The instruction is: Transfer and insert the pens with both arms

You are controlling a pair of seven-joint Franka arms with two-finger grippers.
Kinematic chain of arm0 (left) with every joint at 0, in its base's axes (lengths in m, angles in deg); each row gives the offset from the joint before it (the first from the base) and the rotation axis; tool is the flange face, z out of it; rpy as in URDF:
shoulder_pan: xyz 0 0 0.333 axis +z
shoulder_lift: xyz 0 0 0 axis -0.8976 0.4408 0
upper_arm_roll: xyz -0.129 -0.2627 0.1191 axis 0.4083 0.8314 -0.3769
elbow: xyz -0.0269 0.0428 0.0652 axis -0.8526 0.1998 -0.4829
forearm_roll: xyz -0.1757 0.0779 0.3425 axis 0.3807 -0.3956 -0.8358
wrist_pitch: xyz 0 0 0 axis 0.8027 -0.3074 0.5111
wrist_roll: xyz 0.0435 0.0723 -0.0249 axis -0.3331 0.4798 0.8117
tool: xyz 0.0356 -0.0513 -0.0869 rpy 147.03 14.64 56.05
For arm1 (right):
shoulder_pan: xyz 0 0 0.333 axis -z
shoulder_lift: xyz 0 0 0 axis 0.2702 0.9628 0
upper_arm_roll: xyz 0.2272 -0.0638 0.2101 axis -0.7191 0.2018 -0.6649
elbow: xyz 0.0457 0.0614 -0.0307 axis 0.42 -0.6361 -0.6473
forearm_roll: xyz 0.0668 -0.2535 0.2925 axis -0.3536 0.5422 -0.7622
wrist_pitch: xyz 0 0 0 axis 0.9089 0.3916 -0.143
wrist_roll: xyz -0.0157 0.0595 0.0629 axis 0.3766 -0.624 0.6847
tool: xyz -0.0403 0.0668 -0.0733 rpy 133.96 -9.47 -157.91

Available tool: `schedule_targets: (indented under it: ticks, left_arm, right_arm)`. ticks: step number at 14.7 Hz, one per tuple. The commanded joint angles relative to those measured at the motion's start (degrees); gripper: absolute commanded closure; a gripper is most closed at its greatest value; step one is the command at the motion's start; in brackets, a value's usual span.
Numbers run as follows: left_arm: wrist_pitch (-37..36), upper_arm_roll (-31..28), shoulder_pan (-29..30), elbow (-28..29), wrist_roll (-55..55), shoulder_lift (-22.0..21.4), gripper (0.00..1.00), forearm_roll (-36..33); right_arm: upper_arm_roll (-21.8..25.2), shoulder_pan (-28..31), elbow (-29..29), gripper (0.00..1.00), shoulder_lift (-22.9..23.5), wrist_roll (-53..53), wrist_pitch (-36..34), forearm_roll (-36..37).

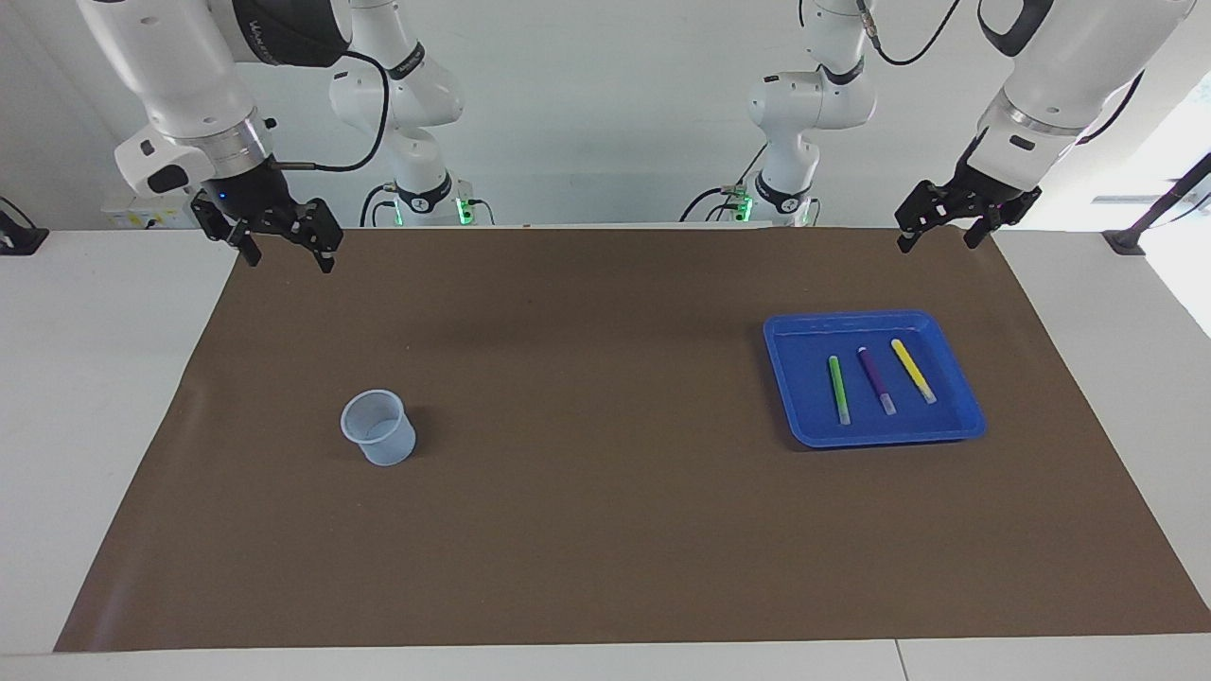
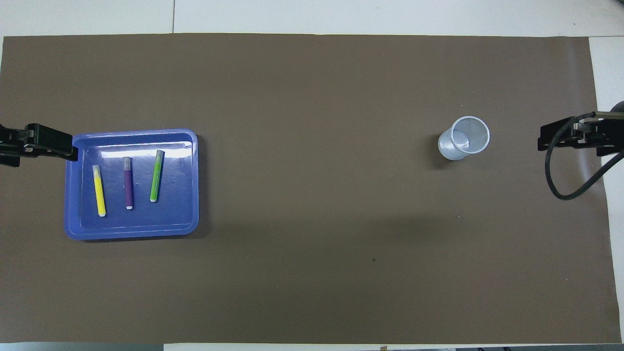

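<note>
White room, white table [image 1: 114,397], brown mat [image 1: 605,530] spread over most of it. Blue tray [image 1: 785,378] lying flat on the mat toward the left arm's end. Inside the tray, side by side and apart from each other: green pen [image 1: 838,389], purple pen [image 1: 876,380], yellow pen [image 1: 913,371], purple between the other two, all lengthwise toward the robots, pale cap ends pointing away from the robots. Pale cup [image 1: 377,427] standing upright on the mat, well apart from the tray, toward the right arm's end.

Left gripper [image 1: 942,235] raised high over the tray, fingers spread, grasping nothing. Right gripper [image 1: 284,253] raised high over the mat near the cup, well apart from the tray, fingers likewise spread and empty. Both arms waiting. The same two arms' white lower links and green-lit bases upright by the wall, past the table edge nearest the robots.
</note>
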Motion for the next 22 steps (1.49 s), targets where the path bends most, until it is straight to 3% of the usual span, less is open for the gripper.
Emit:
schedule_targets:
  ticks: [1,9,14,19,22]
  left_arm:
    - [1.1,-0.4,-0.1,1.6,0.0,-0.9,0.0,0.5]
    - [4.8,-0.4,-0.3,8.2,0.3,-4.2,0.0,0.4]
    - [17.7,-0.5,3.3,24.9,-1.1,-10.1,0.0,0.5]
    - [27.3,-0.5,9.2,36.0,-6.0,-8.9,0.0,0.5]
    - [36.2,-0.5,11.3,41.2,-7.4,-5.1,0.0,0.4]
  right_arm:
    - [-0.4,0.6,0.1,0.0,-0.2,0.5,-0.8,0.2]
    - [-0.4,0.6,0.0,0.0,-0.3,0.6,-1.0,0.2]
    - [-0.4,0.7,0.0,0.0,-0.3,0.6,-1.0,0.2]
    - [-0.4,0.6,0.0,0.0,-0.3,0.6,-1.0,0.2]
    - [-0.4,0.6,0.0,0.0,-0.3,0.6,-1.0,0.2]
